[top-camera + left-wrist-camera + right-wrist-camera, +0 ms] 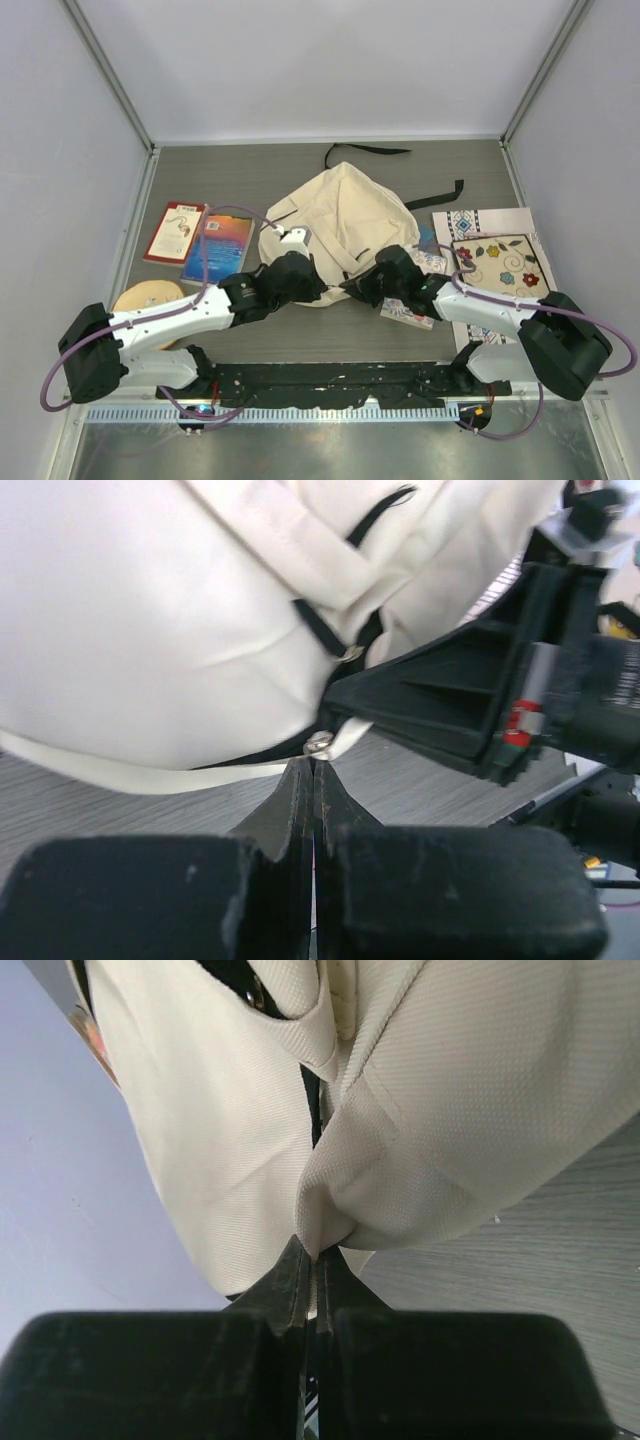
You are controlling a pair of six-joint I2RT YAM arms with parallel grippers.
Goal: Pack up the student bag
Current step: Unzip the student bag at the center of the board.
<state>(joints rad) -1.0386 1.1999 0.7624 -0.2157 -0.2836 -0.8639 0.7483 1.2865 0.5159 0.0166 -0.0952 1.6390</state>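
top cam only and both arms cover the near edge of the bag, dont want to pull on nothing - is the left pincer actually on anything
Observer: Yes. In the left wrist view the left pincer is shut, its tips pinching a small metal zipper pull at the lower edge of the student bag.
Operator: ok and the right one
Observer: The right pincer is shut on a pinched fold of the bag's cream fabric, just below a black zipper line.
Operator: anything else caught in the left grip
Observer: Not that I can see. A cream tab runs off the pull toward the right arm, outside the jaws.
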